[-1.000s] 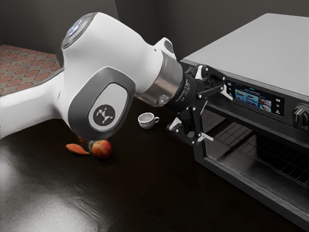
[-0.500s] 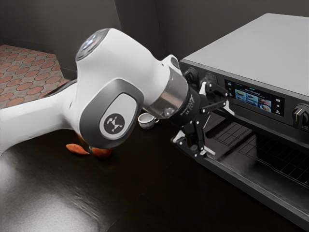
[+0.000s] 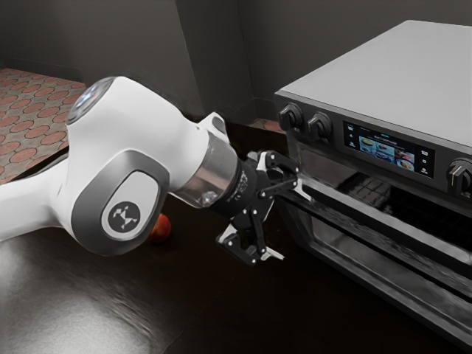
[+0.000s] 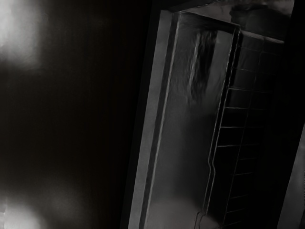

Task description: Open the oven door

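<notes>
Oven door [image 3: 354, 253]: partly open, its upper edge tipped out from the oven front and its lower edge down near the oven's bottom edge; a gap stands between the door's top and the control panel [image 3: 335, 136].
Claw [image 3: 286, 223]: spread wide, nothing held between its fingers; one finger is at the door's upper corner nearest the arm, the other is lower and out over the worktop [image 3: 214, 310]. Whether the upper one touches the door, I cannot tell.
Wire rack [image 4: 238, 108]: inside the oven, seen in the wrist view beside a long pale strip of the oven's front.
Oven [image 3: 391, 70]: toward the exterior view's right, flat light top, dark front.
Display [image 3: 387, 153]: lit, on the panel between the pair of knobs [image 3: 304, 122] at the corner nearest the arm and another knob [image 3: 458, 177] farther along.
Arm [image 3: 133, 147]: white and grey, in from the exterior view's left edge.
Fruit [image 3: 160, 229]: red-orange, on the worktop, partly hidden by the arm.
Floor [image 3: 37, 118]: reddish tiles beyond the worktop's far edge.
</notes>
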Controlling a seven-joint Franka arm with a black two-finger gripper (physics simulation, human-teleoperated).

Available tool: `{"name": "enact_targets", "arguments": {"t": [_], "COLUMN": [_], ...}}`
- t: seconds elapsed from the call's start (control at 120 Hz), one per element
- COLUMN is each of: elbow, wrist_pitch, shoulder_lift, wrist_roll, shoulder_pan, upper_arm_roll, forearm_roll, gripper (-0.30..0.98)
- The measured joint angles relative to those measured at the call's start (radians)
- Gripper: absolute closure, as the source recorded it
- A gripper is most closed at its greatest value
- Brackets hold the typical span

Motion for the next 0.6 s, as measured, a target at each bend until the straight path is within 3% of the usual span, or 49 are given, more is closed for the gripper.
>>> {"name": "enact_targets", "arguments": {"t": [0.1,0.192,0.267,0.3,0.35,0.417,0.467,0.6], "elbow": [-0.113,-0.252,-0.27,-0.166,0.131,0.385,0.406,0.36], "wrist_pitch": [0.025,0.039,0.021,-0.041,-0.206,-0.415,-0.532,-0.725], "shoulder_lift": [-0.102,-0.314,-0.406,-0.386,-0.255,-0.094,-0.027,0.022], "wrist_roll": [0.002,0.011,0.04,0.066,0.104,0.172,0.222,0.328], "shoulder_pan": [0.051,0.257,0.372,0.431,0.498,0.531,0.529,0.483], "upper_arm_roll": [-0.026,-0.197,-0.25,-0.245,-0.207,-0.093,-0.045,-0.016], "forearm_roll": [-0.016,-0.094,-0.131,-0.08,0.035,0.155,0.203,0.243], "gripper": [0.0,0.0,0.0,0.0,0.0,0.0,0.0,0.0]}}
